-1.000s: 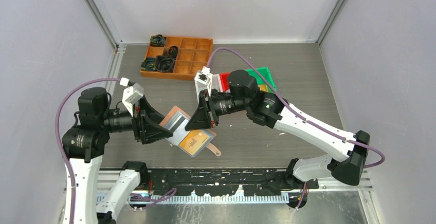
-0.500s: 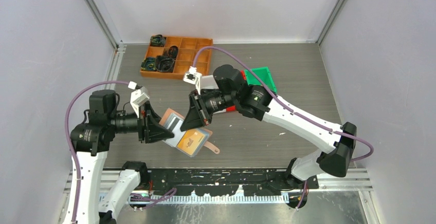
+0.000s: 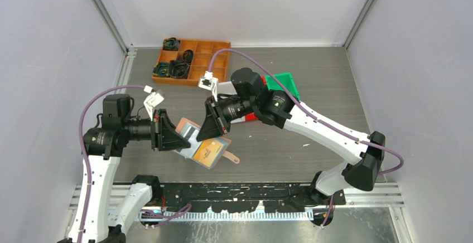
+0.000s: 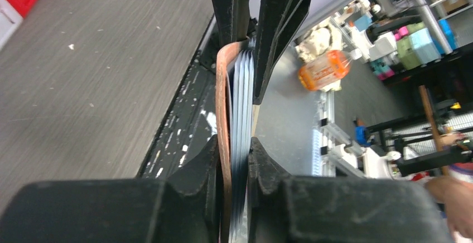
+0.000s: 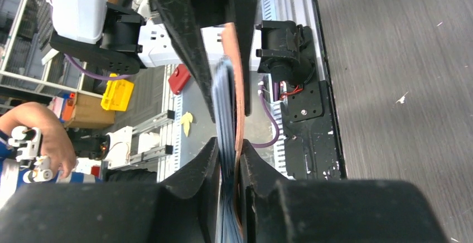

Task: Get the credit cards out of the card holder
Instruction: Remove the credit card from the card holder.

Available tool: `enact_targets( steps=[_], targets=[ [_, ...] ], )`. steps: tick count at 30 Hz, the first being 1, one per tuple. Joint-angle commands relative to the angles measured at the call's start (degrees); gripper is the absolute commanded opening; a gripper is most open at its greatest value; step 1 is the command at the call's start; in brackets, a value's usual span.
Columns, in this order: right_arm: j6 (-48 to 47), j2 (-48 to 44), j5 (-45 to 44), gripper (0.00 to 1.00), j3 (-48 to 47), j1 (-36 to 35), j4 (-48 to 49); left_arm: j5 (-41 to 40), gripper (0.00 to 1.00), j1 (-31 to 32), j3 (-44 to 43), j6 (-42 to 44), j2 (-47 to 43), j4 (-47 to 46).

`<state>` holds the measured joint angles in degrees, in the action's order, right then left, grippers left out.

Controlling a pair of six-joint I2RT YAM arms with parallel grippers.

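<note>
The salmon-pink card holder (image 3: 187, 126) hangs in the air between both grippers, opened flat, with its snap tab (image 3: 233, 158) at the lower right. An orange credit card (image 3: 207, 152) and a white card with a dark stripe (image 3: 191, 137) show in its sleeves. My left gripper (image 3: 170, 136) is shut on its left edge. My right gripper (image 3: 213, 124) is shut on its upper right edge. The left wrist view shows the holder (image 4: 224, 109) edge-on with its bluish sleeves (image 4: 242, 98) between my left gripper's (image 4: 233, 145) jaws. The right wrist view shows it (image 5: 238, 81) the same way in my right gripper (image 5: 228, 148).
The orange compartment tray (image 3: 215, 48) with black items stands at the back left. A green box (image 3: 282, 83) and a red and white item (image 3: 249, 118) lie behind the right arm. The table's front rail (image 3: 234, 190) runs below the holder.
Both arms shifted a little, but the grippers stayed roughly in place. The holder stays gripped by both and sits in about the same place.
</note>
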<state>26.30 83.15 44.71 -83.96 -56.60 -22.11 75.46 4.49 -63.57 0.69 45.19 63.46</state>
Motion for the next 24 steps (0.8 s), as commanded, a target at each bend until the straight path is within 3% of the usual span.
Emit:
enact_targets(
  steps=[1,4,7,13,15,18,19,24],
  targets=[
    [1.5,-0.1,-0.6,0.17,-2.9,-0.3,6.5,7.9,0.28,0.3,2.8,-12.4,-0.2,-12.0],
    [1.6,0.1,-0.5,0.08,-2.9,-0.3,6.4,7.2,0.33,0.3,3.7,-16.5,-1.2,-16.0],
    [1.6,0.5,-0.3,0.08,-3.2,-0.4,6.3,6.7,0.37,0.3,3.6,-16.9,-1.8,-17.0],
    [1.0,0.6,-1.2,0.09,-3.5,-0.1,5.2,4.8,0.08,0.3,1.4,-10.4,-1.6,-11.7],
    [1.5,0.3,-2.5,0.19,-3.7,0.7,5.0,2.6,0.0,0.3,1.1,-8.6,-1.5,-10.3],
    [3.4,-1.5,-6.4,0.52,-3.0,3.2,5.1,-1.9,0.0,0.3,0.5,-8.4,-1.1,-9.8],
    [4.6,-2.6,-8.5,0.58,-2.2,4.3,5.6,-4.0,0.0,0.3,0.1,-8.6,-0.9,-9.8],
    [14.7,-12.6,-24.2,0.61,7.2,9.6,13.5,-13.6,0.0,0.3,-1.5,-11.8,0.6,-12.3]
  ],
)
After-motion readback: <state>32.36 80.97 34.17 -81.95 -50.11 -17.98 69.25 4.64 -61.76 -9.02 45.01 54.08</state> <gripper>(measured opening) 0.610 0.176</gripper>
